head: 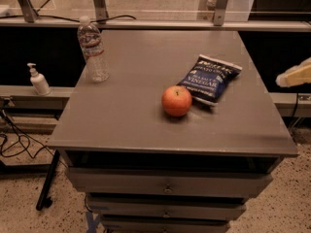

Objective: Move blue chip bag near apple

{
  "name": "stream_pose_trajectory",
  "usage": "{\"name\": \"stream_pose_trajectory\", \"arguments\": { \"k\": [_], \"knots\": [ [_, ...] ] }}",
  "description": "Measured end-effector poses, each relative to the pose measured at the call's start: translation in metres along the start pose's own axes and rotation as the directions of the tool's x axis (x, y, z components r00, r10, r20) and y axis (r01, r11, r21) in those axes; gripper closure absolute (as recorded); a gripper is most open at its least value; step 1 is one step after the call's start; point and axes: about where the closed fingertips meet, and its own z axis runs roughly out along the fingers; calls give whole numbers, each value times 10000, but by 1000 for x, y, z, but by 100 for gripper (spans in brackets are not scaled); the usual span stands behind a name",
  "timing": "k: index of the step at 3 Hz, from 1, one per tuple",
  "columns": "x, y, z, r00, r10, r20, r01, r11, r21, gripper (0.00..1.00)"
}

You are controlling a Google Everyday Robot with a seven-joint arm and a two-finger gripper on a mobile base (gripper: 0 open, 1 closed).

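Note:
The blue chip bag (pixel 210 78) lies flat on the grey table top (pixel 136 110), right of centre, its white "VINEGAR" lettering facing up. The red-orange apple (pixel 177 101) sits just in front and to the left of the bag, almost touching its near corner. My gripper (pixel 294 75) shows only as a pale yellowish tip at the right edge of the camera view, past the table's right side and apart from the bag. It holds nothing that I can see.
A clear plastic water bottle (pixel 93 49) stands upright at the table's back left. A white pump dispenser (pixel 38 80) stands on a lower ledge to the left. Drawers sit under the table top; cables lie on the floor at left.

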Motion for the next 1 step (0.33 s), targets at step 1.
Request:
{"name": "stream_pose_trajectory", "arguments": {
  "k": [1],
  "knots": [
    [-47,-36,-44,9962,-541,678,470,9936,1026,0]
  ]
}}
